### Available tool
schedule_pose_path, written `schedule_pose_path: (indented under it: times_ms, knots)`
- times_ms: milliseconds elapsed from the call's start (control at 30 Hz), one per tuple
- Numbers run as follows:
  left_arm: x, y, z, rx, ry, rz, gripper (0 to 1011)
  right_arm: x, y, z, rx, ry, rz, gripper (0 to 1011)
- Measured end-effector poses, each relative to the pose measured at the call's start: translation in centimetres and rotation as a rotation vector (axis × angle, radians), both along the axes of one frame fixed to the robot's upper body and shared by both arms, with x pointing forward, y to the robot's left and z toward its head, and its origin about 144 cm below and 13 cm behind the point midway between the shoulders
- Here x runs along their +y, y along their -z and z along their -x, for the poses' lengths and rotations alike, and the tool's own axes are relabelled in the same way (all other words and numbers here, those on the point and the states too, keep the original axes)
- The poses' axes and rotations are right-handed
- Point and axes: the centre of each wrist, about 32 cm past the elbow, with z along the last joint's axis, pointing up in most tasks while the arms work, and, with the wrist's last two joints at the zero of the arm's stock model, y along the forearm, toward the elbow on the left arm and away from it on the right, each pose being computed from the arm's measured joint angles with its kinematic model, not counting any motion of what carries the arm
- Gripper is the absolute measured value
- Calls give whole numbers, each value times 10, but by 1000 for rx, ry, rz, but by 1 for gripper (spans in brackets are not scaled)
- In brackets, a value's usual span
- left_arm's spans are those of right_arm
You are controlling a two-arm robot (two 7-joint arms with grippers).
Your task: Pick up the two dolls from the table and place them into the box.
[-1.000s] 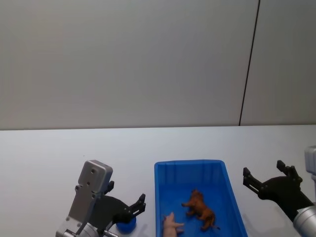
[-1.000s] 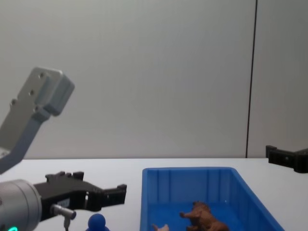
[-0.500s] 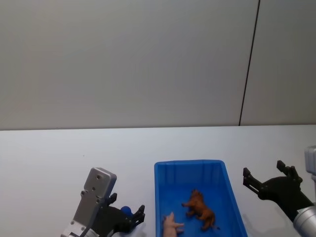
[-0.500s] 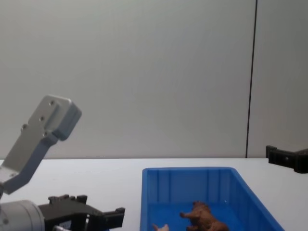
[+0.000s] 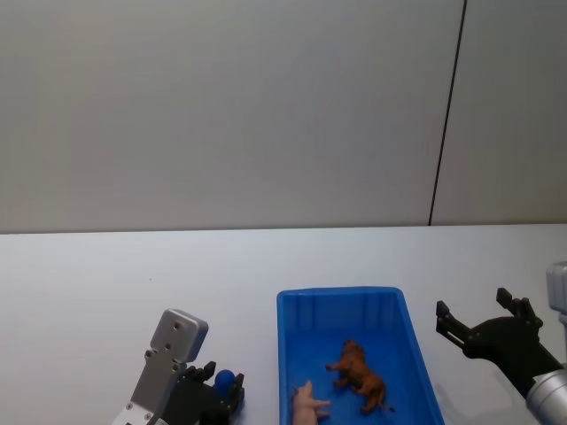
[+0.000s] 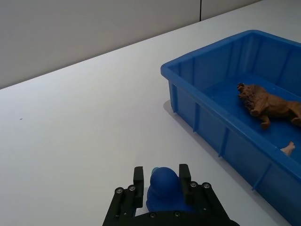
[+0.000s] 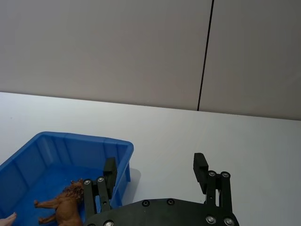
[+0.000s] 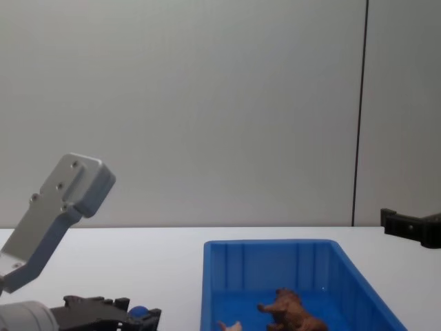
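Observation:
The blue doll (image 6: 163,188) stands on the white table (image 5: 106,283), left of the box. My left gripper (image 6: 161,175) is down at the table and shut on it, one finger on each side of its body. In the head view the blue doll (image 5: 226,382) shows as a round head peeking out of the left gripper (image 5: 221,396). The brown doll (image 5: 360,376) lies inside the blue box (image 5: 341,293), also seen as the brown doll (image 6: 268,102). My right gripper (image 5: 485,320) hovers open just right of the box, holding nothing.
A small pink figure (image 5: 308,403) lies in the box beside the brown doll. A grey wall with a dark vertical seam (image 5: 447,115) stands behind the table. Bare tabletop spreads to the left and behind the box.
My left gripper has dropped to the table and its fingers have closed in from wide open onto the blue doll. The right arm and the box's contents have not moved.

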Motion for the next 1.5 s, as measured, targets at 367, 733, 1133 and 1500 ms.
schedule_pose_path:
  times_ms: [367,733,1133,1500]
  knots:
    - [1,2,1,-21,-3,2,254,0,0,0,0,0,0,1001]
    - [-1,0,2,-89,11,21,183,0,0,0,0,0,0,1001]
    - [-2,-24,-5,-234,101,51,112,0,0,0,0,0,0,1001]
    - [-8,-47,-18,-339,241,98,66,0,0,0,0,0,0,1001]
